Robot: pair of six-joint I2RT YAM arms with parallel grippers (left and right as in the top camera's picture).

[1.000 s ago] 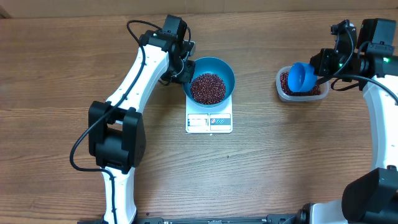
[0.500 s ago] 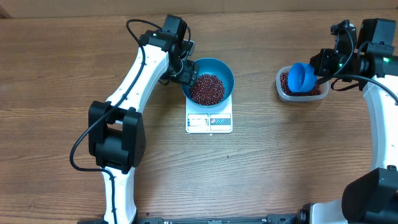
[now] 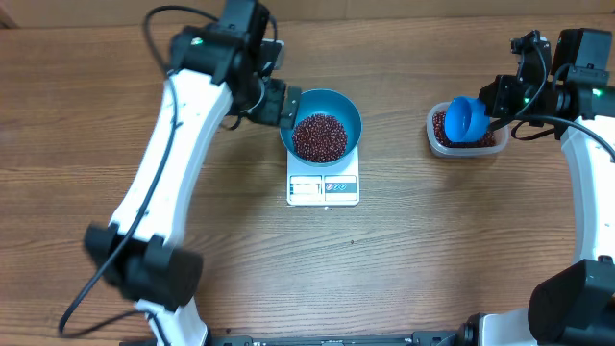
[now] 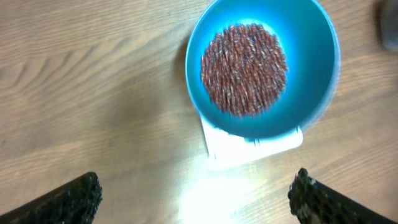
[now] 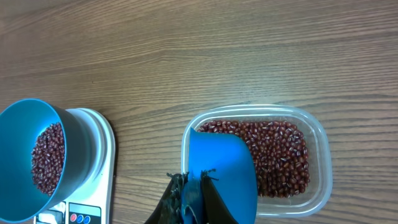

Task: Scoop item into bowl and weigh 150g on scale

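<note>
Beans (image 3: 320, 136), dark red-brown, lay in two containers on the wooden table (image 3: 432, 250), which filled the whole overhead view

The white left arm reached from the near left up to the far side, and the left gripper (image 3: 276, 102) sat just left of the bowl (image 3: 352, 113). Its jaws stood wide apart with nothing between them. In the wrist view its two dark fingertips (image 4: 65, 200) framed bare wood, with the bowl ahead of them and clear of both

On the far right, the right gripper (image 3: 495, 96) was clamped narrow on the handle of a blue scoop (image 3: 466, 118), holding the cup over the left part of a clear plastic tub (image 3: 434, 139). Whether the scoop touched the beans below could not be told

The deep blue bowl stood upright on the white scale (image 3: 324, 188) near the table's middle, covering the far part of the platform and leaving the display strip showing on the near edge. A round heap of beans covered its bottom

The tub held a shallow layer of the same beans
</note>
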